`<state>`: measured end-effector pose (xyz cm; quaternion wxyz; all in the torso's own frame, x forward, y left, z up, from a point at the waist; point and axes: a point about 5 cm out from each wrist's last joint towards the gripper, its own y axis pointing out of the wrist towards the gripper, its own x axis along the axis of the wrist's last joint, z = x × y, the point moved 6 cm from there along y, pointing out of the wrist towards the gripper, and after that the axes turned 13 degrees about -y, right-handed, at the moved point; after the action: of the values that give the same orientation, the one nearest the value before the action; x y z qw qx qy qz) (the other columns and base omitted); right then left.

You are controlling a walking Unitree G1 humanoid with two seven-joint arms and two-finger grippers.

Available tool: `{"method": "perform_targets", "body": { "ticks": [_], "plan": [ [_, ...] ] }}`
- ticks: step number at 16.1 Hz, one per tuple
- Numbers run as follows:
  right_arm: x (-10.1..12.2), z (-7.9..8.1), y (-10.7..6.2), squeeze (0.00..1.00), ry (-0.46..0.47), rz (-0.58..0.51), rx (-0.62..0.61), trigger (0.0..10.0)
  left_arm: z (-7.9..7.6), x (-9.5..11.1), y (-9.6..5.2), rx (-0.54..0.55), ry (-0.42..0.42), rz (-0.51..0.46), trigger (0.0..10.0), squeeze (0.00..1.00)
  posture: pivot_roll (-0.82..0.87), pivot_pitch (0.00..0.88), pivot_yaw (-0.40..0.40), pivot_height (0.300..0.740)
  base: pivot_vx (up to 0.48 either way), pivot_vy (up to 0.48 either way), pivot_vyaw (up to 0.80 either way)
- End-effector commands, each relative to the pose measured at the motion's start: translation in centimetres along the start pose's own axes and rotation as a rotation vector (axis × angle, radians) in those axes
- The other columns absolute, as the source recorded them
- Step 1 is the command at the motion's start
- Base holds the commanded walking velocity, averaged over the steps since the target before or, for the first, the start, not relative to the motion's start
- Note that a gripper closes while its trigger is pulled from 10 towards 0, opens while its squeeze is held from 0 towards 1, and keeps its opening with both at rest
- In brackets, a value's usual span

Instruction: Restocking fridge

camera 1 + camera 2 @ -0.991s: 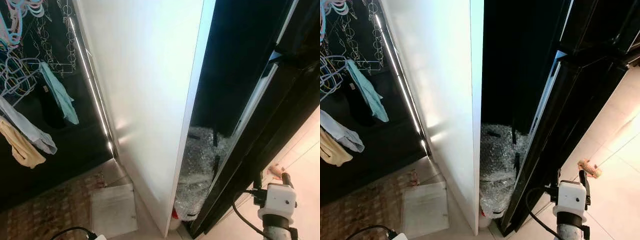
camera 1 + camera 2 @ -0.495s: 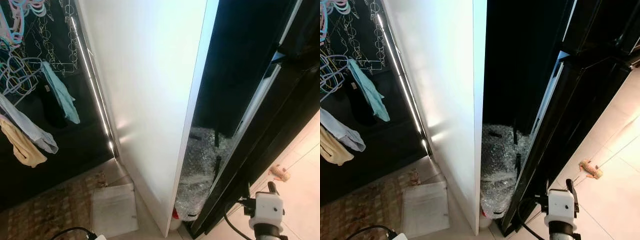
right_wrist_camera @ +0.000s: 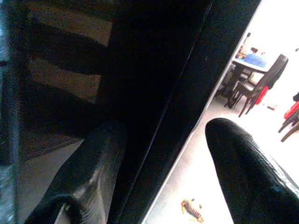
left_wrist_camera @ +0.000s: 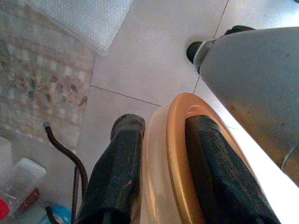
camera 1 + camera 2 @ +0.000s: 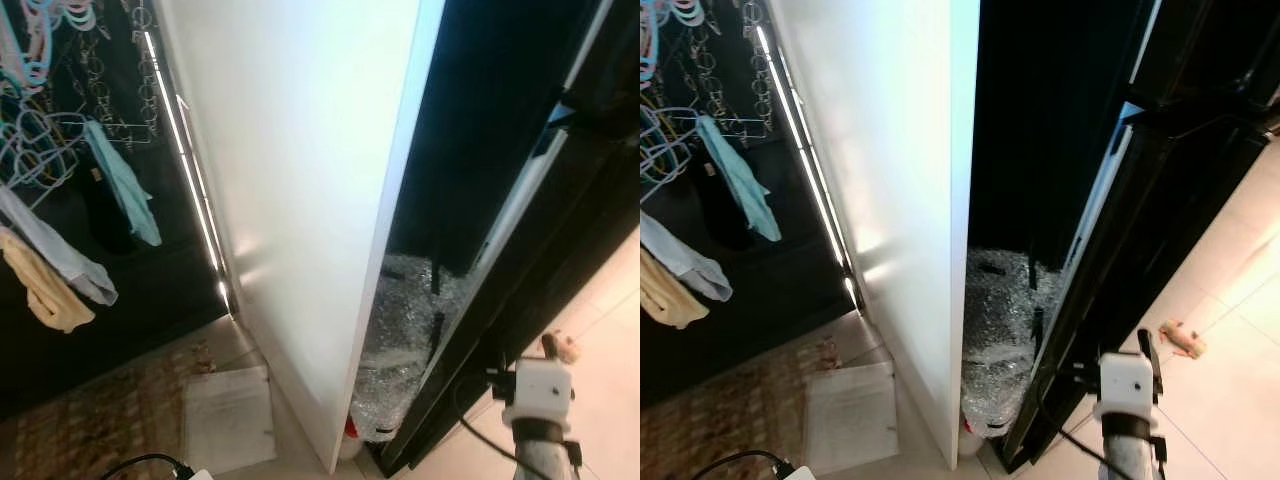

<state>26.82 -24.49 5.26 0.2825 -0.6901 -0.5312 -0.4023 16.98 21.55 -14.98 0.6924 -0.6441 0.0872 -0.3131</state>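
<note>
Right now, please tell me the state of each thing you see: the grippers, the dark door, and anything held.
Left gripper: shut on the orange-rimmed container.
Orange-rimmed container: held between the fingers, above the tiled floor.
Right gripper: open, fingers either side of the dark door edge.
Dark door: ajar.
Bubble wrap bundle: wedged beside the white panel.

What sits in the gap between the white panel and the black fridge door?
A bundle of bubble wrap fills the bottom of the gap between the white panel and the black fridge door, seen in both eye views.

Glaring white panel [image 5: 300,180], murky surroundings
</note>
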Motion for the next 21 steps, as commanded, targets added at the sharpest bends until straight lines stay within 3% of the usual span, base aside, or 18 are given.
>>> {"method": "perform_targets", "body": {
  "ticks": [1, 6, 13, 17, 18, 21],
  "plan": [
    [0.2, -0.4, 0.4, 0.0, -0.011, -0.008, -0.015, 10.0, 0.1, -0.1, 0.0, 0.001, 0.001, 0.003, 10.0, 0.0, -0.16, 0.0, -0.002, 0.723, 0.0, 0.0, 0.0],
    [-1.0, -3.8, 0.8, 0.0, -0.081, 0.053, -0.181, 10.0, 0.1, -0.1, 0.0, 0.001, 0.001, 0.001, 10.0, 0.0, -0.16, 0.0, -0.001, 0.723, 0.0, 0.0, 0.0],
    [-5.2, -7.3, -1.4, 0.0, -0.098, 0.228, -0.334, 10.0, -0.1, -0.1, 0.0, -0.005, 0.0, 0.003, 10.0, 0.0, -0.16, 0.0, -0.001, 0.723, 0.0, 0.0, 0.0],
    [-8.2, -9.0, -3.8, 0.0, -0.099, 0.354, -0.425, 10.0, -0.1, -0.1, 0.0, -0.007, 0.0, 0.002, 10.0, 0.0, -0.17, 0.0, -0.002, 0.723, 0.0, 0.0, 0.0],
    [-10.2, -10.2, -5.7, 0.0, -0.098, 0.442, -0.493, 10.0, -0.1, -0.1, 0.0, -0.008, 0.001, 0.001, 10.0, 0.0, -0.17, 0.0, 0.0, 0.723, 0.0, 0.0, 0.0],
    [-12.3, -11.3, -8.2, 0.0, -0.099, 0.542, -0.554, 10.0, -0.1, 0.0, 0.0, -0.008, 0.003, 0.001, 10.0, 0.0, -0.17, 0.0, 0.002, 0.723, 0.0, 0.0, 0.0]
  ]
}}
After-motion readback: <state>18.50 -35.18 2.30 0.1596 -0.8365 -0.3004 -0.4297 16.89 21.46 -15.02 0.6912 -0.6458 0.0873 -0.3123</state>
